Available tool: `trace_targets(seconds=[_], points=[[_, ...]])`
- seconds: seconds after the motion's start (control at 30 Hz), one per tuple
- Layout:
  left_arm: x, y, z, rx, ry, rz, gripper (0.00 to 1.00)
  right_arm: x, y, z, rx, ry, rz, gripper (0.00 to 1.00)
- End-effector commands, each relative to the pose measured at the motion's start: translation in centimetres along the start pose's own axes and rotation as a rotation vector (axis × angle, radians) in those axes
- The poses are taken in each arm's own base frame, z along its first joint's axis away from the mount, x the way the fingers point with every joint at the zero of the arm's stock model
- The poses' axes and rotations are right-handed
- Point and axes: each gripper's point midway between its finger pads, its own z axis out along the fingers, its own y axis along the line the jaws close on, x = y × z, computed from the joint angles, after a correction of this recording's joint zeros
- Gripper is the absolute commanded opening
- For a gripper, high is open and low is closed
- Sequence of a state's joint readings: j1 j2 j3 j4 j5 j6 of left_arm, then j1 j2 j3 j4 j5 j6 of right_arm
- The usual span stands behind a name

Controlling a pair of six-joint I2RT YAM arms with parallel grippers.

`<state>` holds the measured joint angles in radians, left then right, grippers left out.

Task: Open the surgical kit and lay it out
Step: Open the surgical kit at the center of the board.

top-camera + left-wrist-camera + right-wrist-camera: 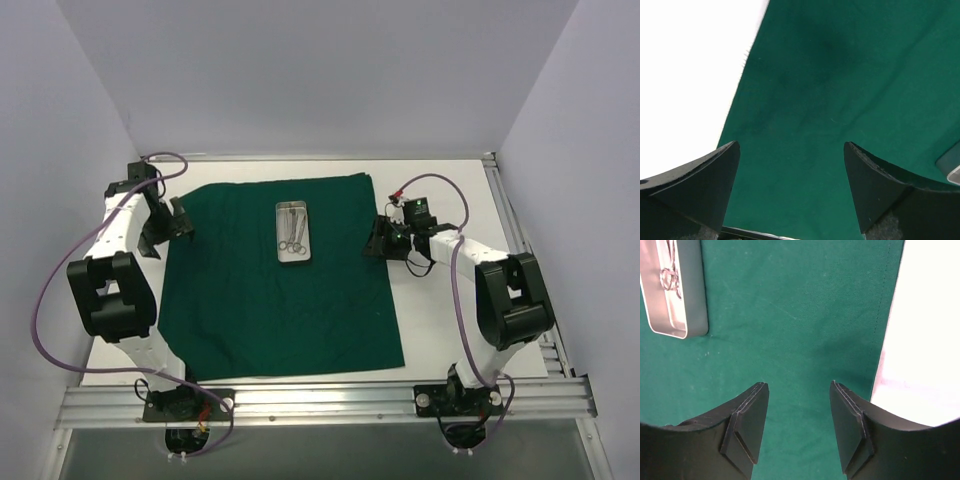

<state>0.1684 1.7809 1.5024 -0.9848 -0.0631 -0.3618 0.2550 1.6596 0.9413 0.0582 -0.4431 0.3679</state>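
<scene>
Setting: you are in a robotics lab test cell | signs: bare pale walls point(300, 80) box a white tabletop point(450, 340) | left arm point(112, 292) and right arm point(512, 300) bolted to metal rail point(330, 402)

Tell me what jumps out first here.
A big dark green cloth lies spread flat over the white table. A small steel tray sits on its far half, with ring-handled instruments inside. The left gripper and right gripper are open above the cloth's left and right edges.
</scene>
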Motion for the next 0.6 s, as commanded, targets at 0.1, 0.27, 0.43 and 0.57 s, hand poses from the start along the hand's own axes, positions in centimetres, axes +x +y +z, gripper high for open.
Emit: trace_targets(seconds=[0.1,0.27,0.43,0.57], points=[[-3.8,-1.3,-3.8,0.038,-0.208,-0.036,0.96,-2.9,1.1,0.8,-0.024,-0.062,-0.015,0.45],[-3.9,-5.6,-4.1,0.239,-0.219,-0.002,0.62,-5.4,1.7,2.4,-0.045,-0.122,-0.028,0.01],[-3.4,-9.3,-2.9,0.415,-0.165,-0.014,0.21,-8.0,3.0,5.1,-0.077,-0.125,-0.047,0.0],[-3.3,-10.9,-0.5,0.431,-0.109,-0.021,0.08,-8.9,3.3,7.0,-0.097,-0.119,-0.033,0.0]])
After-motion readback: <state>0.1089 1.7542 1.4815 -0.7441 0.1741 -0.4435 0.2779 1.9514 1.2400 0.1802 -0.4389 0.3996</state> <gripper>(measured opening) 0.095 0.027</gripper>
